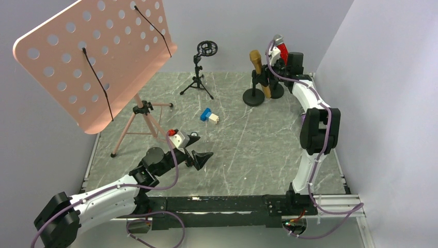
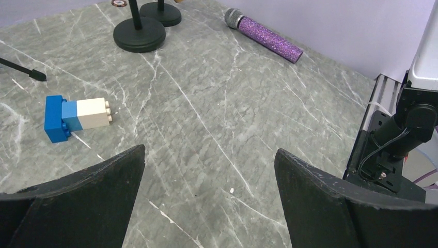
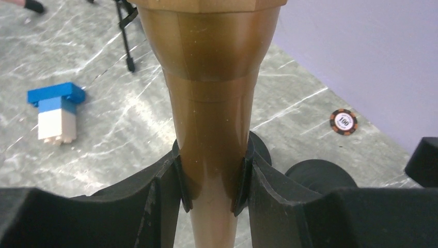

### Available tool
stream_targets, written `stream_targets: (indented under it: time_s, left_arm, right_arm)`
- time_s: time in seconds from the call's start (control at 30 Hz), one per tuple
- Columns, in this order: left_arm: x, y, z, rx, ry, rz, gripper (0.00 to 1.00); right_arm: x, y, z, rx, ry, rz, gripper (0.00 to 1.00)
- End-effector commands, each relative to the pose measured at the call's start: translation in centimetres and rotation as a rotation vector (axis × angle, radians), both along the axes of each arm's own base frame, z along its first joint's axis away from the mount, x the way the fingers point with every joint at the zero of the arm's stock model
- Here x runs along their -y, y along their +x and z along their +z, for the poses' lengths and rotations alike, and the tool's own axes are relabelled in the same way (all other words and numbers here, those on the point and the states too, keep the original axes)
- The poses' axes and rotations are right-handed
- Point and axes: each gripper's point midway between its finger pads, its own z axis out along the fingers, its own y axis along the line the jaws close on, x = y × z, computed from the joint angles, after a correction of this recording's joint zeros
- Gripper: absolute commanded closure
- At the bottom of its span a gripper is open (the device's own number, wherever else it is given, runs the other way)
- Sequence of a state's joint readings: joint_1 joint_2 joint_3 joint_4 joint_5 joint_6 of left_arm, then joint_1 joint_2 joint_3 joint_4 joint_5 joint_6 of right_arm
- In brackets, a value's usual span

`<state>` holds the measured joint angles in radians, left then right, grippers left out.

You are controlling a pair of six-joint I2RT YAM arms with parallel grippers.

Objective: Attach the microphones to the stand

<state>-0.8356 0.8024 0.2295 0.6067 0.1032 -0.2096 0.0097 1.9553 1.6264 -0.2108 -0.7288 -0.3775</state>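
Gripping the gold microphone (image 3: 212, 103) around the middle of its handle, the right pincer (image 3: 212, 188) is clamped around it, nearly upright at a black stand (image 1: 253, 97) at the worktop's (image 1: 248, 155) 1 o'clock. The red microphone (image 1: 279, 50) sits tilted just beyond. The left pincer (image 2: 209, 175) gapes wide above the worktop; the purple microphone (image 2: 264, 39) lies flat at its 1 o'clock.

Purple microphone (image 2: 264, 35) flat on table (image 2: 217, 129), blue-white brick (image 2: 77, 117) leftward, possibly chip (image 2: 119, 2) beyond.
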Motion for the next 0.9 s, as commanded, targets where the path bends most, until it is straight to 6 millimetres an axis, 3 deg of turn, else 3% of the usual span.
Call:
stream_targets:
  time_s: [0.0,0.17,0.4,0.57,0.83,0.87]
  left_arm:
    - [0.1,0.2,0.7,0.000,-0.036,0.013,0.01]
    - [0.3,0.3,-0.1,-0.023,-0.008,0.009,0.01]
    - [0.4,0.3,0.2,-0.022,-0.012,0.009,0.01]
    - [0.3,0.2,0.4,-0.026,-0.017,0.008,0.01]
    - [0.3,-0.3,0.5,-0.058,-0.026,-0.009,0.01]
    - [0.3,-0.4,0.6,-0.059,-0.032,-0.012,0.01]
  right_arm:
    - [0.7,4.3,6.3,0.198,0.033,-0.076,0.75]
    - [1.3,5.3,4.3,0.176,0.010,-0.109,0.66]
    - [1.4,4.1,2.8,0.168,-0.015,-0.101,0.37]
    - [1.4,2.9,3.5,0.185,-0.015,-0.099,0.13]
    - [1.7,1.6,5.9,0.234,-0.006,-0.124,0.01]
    - [2.4,1.3,6.3,0.241,-0.006,-0.138,0.00]
